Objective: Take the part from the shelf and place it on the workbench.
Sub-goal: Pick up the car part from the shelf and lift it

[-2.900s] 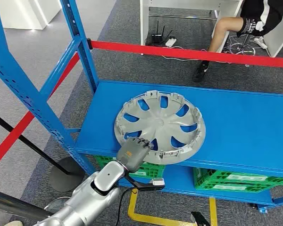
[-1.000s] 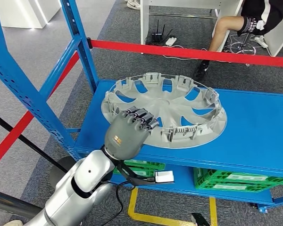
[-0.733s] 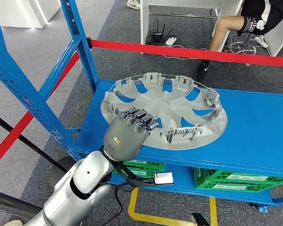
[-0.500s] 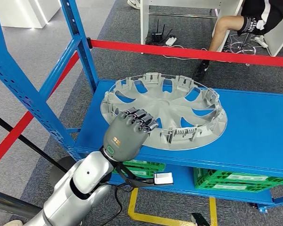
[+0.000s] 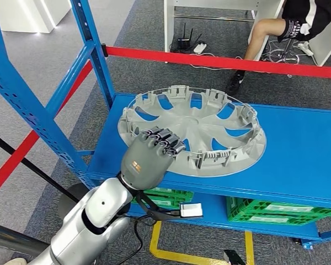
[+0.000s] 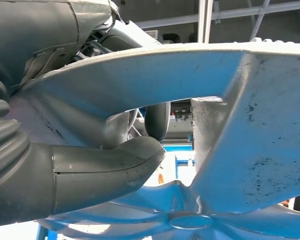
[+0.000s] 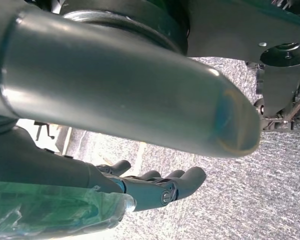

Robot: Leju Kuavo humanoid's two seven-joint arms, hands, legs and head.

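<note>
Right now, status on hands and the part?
Left hand grips hubcap rim, near edge raised off blue shelf. Right hand hangs empty, fingers apart. Nothing blocking.

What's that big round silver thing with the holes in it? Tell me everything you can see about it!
It is a hubcap, a wheel cover that looks like silver-grey plastic. Curved spokes fan out from its middle with openings between them, and the blue shelf shows through. Little clips stand up around its rim, so its inner side faces up. It sits above the shelf, near the left end, tipped up a little. The robot's left hand grips its near edge, dark fingers on top and the thumb underneath.
</note>
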